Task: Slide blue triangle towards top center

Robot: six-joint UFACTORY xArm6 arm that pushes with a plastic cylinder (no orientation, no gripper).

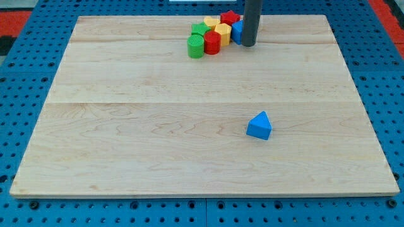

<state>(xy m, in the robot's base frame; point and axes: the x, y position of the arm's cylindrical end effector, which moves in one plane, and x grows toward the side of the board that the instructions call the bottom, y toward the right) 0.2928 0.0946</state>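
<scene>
The blue triangle lies alone on the wooden board, right of centre and in the lower half. My tip stands near the view's top centre, far above the blue triangle. It touches or nearly touches the right side of a cluster of blocks there. A second blue block sits right against the rod's left side, partly hidden by it.
The cluster at the top centre holds a green cylinder, a red cylinder, a green block, yellow blocks and a red star-like block. A blue pegboard surrounds the board.
</scene>
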